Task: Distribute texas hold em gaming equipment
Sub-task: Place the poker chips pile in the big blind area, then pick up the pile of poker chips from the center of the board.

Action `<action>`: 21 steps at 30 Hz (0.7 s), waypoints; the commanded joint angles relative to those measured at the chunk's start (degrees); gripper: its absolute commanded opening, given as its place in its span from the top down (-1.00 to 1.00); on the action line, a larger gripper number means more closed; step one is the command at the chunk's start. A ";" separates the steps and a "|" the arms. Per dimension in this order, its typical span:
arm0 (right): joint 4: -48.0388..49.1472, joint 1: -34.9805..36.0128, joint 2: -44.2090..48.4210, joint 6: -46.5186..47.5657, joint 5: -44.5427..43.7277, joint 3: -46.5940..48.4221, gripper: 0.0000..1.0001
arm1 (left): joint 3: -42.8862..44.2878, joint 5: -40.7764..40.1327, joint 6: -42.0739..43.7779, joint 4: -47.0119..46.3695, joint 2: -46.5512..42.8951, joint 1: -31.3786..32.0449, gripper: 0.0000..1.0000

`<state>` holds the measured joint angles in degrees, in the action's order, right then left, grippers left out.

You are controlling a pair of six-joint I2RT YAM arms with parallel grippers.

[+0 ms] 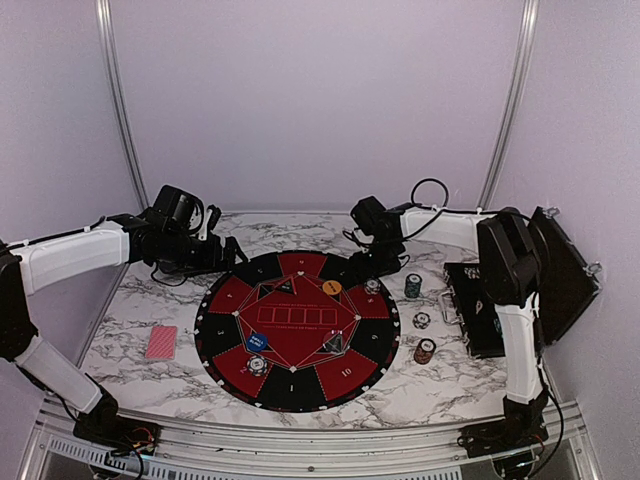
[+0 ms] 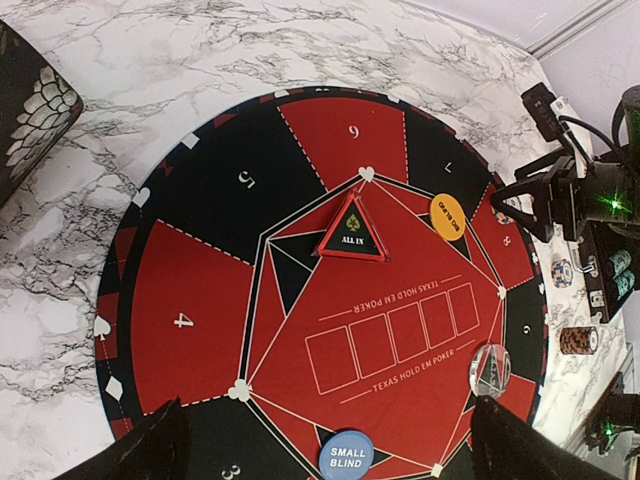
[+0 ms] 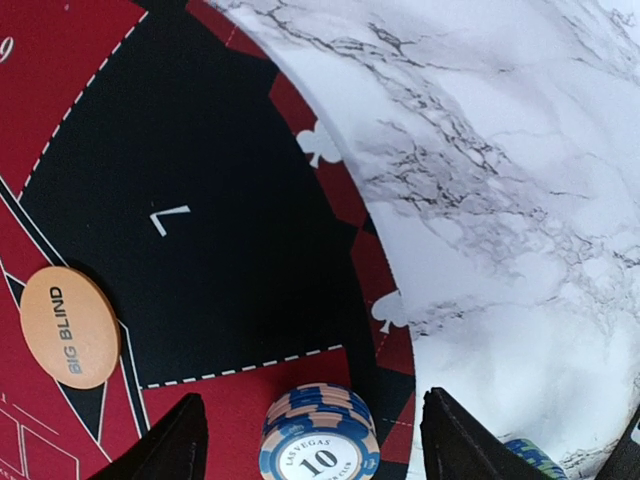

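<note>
Holds nothing in the right jaws, spread well apart either side of the blue-and-white chip stack (image 3: 320,440) and clear of it, the stack standing on a red wedge of the mat (image 3: 200,150) just inside the rim, near the orange disc (image 3: 68,325). Holds nothing in the left jaws either, spread fully above the mat's opposite side. Risks clipping and toppling the stack if drawn off sideways instead of straight up, spilling chips over the rim onto the tabletop (image 3: 500,150).

Bright even light; soft shadows; overhead view slightly blurry.
</note>
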<state>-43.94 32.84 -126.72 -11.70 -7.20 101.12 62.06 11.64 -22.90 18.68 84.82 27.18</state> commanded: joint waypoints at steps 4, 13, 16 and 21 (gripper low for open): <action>-2.38 0.97 0.84 0.69 -2.12 4.72 -0.55 | -0.54 0.78 0.53 -0.11 -0.35 -0.02 -0.98; -3.70 2.28 6.55 -0.25 -4.39 3.69 -0.59 | -0.57 0.41 0.40 -0.06 -0.49 0.00 -0.98; -3.52 2.39 10.00 -0.88 -4.80 0.28 -0.60 | -0.54 0.11 0.43 -0.07 -0.60 -0.02 -0.98; -2.84 2.40 16.91 -2.31 -5.77 -7.88 -0.58 | -0.45 -0.08 0.35 -0.05 -0.36 -0.02 -0.98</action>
<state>-46.74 34.87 -115.35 -12.32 -11.22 97.73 62.06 11.70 -22.92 18.68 84.82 27.18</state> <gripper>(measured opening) 0.792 0.989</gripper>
